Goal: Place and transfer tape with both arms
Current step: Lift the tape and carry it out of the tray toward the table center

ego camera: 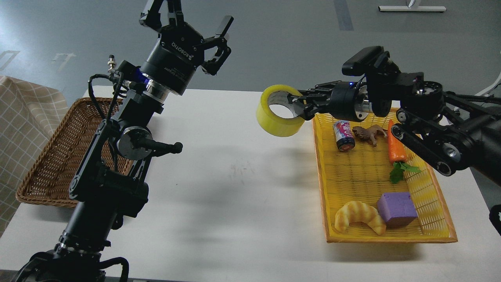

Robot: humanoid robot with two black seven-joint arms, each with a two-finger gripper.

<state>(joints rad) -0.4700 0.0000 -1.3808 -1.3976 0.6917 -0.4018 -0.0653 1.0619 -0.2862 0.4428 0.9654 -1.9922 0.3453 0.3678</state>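
Observation:
The tape [278, 117], a wide yellow roll with a grey-white core, hangs in the air above the white table, just left of the yellow basket [430, 231]. My right gripper [296, 106] is shut on the roll's right wall, with one finger inside the ring. My right arm reaches in from the right over the basket's far end. My left gripper [195, 21] is open and empty, raised high above the table's far left, well apart from the tape.
The yellow basket holds a small can [343, 135], a brown toy animal [368, 133], a carrot [395, 147], a purple block [396, 209] and a croissant [359, 221]. A brown wicker basket [51, 156] sits at the left. A checked cloth [23, 117] lies at the far left.

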